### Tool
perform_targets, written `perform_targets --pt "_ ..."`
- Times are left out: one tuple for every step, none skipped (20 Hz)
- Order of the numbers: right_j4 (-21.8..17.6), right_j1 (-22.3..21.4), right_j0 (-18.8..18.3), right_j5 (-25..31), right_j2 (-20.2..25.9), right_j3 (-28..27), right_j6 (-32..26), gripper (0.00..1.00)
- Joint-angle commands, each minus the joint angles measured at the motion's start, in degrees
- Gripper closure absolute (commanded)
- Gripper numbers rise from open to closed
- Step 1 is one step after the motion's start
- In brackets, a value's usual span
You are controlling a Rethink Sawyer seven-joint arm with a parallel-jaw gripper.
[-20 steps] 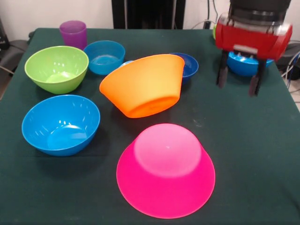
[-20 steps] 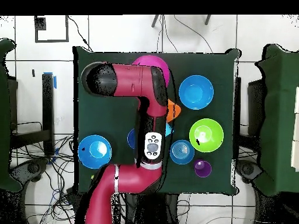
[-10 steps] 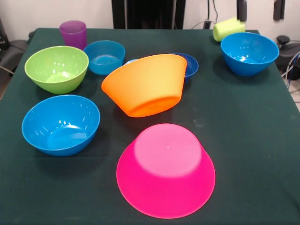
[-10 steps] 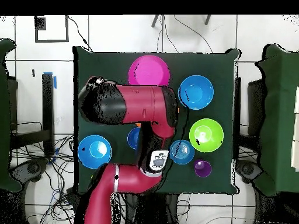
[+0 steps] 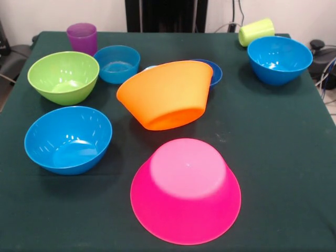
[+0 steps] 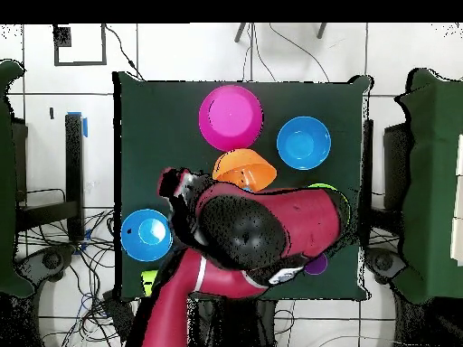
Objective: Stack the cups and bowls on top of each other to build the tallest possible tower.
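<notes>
Seven bowls sit unstacked before you: the pink bowl [image 5: 186, 190] lies upside down nearest the front camera, and the orange bowl [image 5: 166, 93] leans tilted on a light-blue object. You can see the arm [image 6: 262, 230] overhead, but its jaws are hidden, so you cannot tell their state.

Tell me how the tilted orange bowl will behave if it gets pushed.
The orange bowl rests tilted on the light-blue object behind it, so a nudge would probably rock it or drop it flat. Its glossy plastic looks light and slippery, so it may slide over the table. The round rim could let it roll sideways.
</notes>
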Motion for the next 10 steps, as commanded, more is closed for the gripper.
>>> perform_targets --pt "8.7 3.7 -4.4 10.2 10.6 -5.6 2.8 0.00" --pt "10.3 4.1 -4.9 10.5 11.2 -5.3 2.3 0.00" --pt "11.3 4.5 -5.8 10.6 11.3 -5.1 1.4 0.00" --pt "12.0 5.0 -6.7 11.0 11.2 -5.4 0.9 0.00" --pt "12.6 5.4 -7.9 11.5 10.6 -5.4 -0.1 0.00" --pt "13.1 5.8 -8.7 12.0 10.3 -5.7 -0.2 0.00" --pt "13.7 5.9 -10.0 13.0 9.4 -5.7 -0.6 0.00" --pt "13.9 6.0 -11.1 14.1 8.4 -6.2 -0.4 0.00" --pt "14.2 6.0 -12.7 15.4 7.1 -6.6 -0.8 0.00" --pt "14.4 5.9 -13.9 16.2 6.0 -7.3 -0.8 0.00"
